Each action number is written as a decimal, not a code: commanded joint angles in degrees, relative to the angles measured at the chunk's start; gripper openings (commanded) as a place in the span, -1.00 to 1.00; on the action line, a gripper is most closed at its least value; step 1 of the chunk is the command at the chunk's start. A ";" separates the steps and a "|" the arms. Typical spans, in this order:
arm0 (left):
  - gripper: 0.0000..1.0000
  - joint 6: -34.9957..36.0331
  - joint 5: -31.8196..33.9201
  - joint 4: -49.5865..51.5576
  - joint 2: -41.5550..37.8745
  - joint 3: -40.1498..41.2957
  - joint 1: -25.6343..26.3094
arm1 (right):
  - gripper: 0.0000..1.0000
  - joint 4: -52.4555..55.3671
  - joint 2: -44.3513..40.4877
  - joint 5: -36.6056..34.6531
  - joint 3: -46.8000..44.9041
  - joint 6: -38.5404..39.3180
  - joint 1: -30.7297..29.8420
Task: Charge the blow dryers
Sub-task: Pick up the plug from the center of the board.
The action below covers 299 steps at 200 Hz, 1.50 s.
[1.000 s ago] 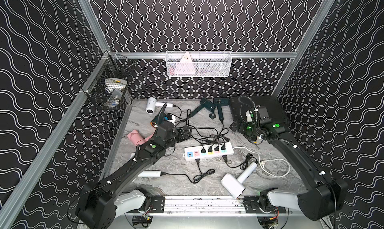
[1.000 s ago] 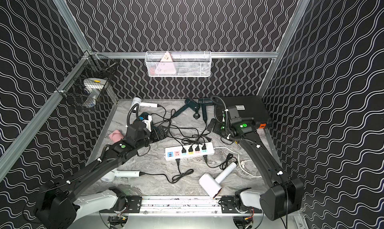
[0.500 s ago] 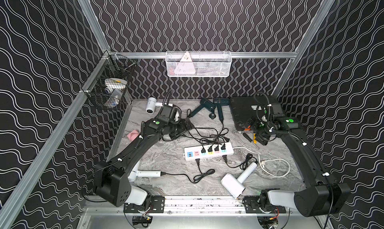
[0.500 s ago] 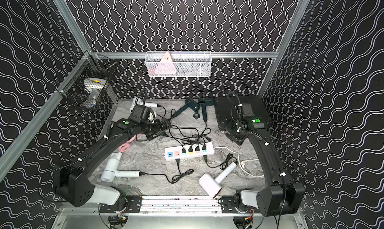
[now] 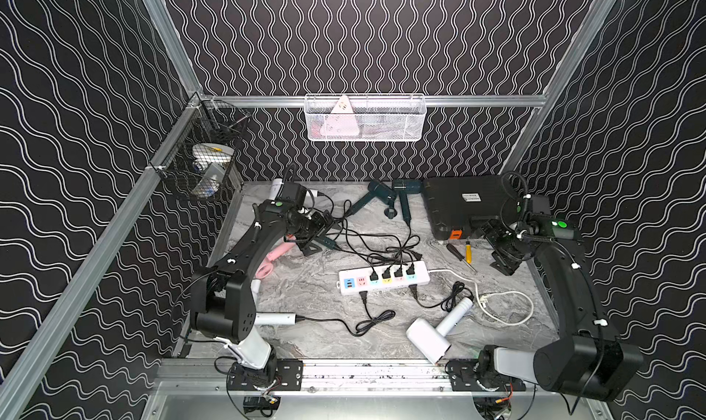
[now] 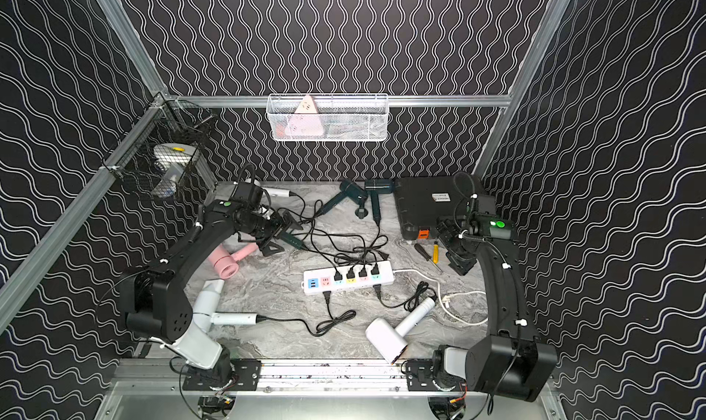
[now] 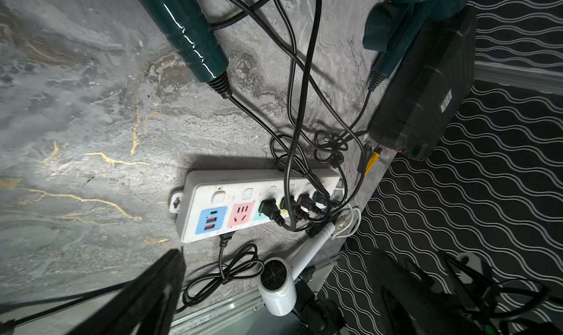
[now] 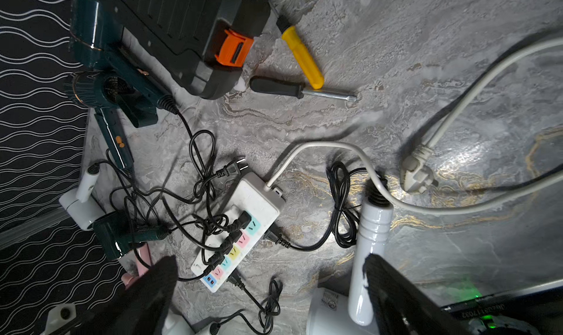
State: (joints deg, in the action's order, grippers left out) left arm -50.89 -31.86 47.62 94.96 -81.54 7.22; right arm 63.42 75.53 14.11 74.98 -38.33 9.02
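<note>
In both top views the left gripper (image 5: pixel 320 234) and right gripper (image 6: pixel 452 245) gape empty amid teal, white and pink blow dryers (image 5: pixel 426 336) ringing a white power strip (image 5: pixel 382 280); left wrist view: tangled black cords (image 7: pixel 304 105), tugging could unseat plugs (image 7: pixel 271 210); right wrist view: a loose black plug (image 8: pixel 233 168) may slip.

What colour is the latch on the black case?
Orange; the latch on the black case shows best in the right wrist view.
</note>
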 commanded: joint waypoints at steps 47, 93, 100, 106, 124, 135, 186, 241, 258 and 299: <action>0.97 2.42 -1.01 7.38 5.06 -6.06 -3.27 | 0.98 -7.58 7.53 4.16 -1.05 -0.63 -0.35; 0.97 5.00 -2.52 7.89 6.36 -6.87 -6.48 | 0.98 -8.51 18.05 5.09 5.46 0.94 -7.68; 0.97 4.33 -3.44 6.87 6.49 -6.29 -6.98 | 0.96 -7.80 20.28 4.70 7.52 1.50 -9.31; 0.97 3.64 -4.21 5.78 6.63 -5.75 -7.26 | 0.95 -6.88 22.24 4.30 9.51 2.09 -10.62; 0.97 2.16 -5.47 3.75 6.99 -4.93 -7.92 | 0.90 -4.08 28.55 4.43 15.95 4.09 -13.97; 0.97 2.03 -5.48 3.36 7.08 -5.00 -7.93 | 0.83 -2.85 32.08 4.99 19.02 4.78 -15.12; 0.98 1.50 -5.00 3.40 7.67 -4.70 -7.90 | 0.30 6.39 48.37 5.14 30.22 14.64 -18.63; 0.97 2.63 -5.02 5.49 6.89 -3.92 -7.93 | -0.15 7.02 52.38 1.54 32.57 24.13 -21.06; 0.97 3.52 -4.82 6.52 6.86 -4.08 -7.92 | -0.15 6.14 52.06 1.95 31.76 25.74 -21.82; 0.97 3.63 -4.91 6.60 6.54 -3.72 -7.93 | -0.10 5.98 54.00 0.06 34.26 28.00 -24.67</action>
State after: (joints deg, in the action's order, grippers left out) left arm -48.12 -36.62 52.53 102.21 -85.41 -0.62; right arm 68.62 128.09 16.08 107.46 -13.17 -14.37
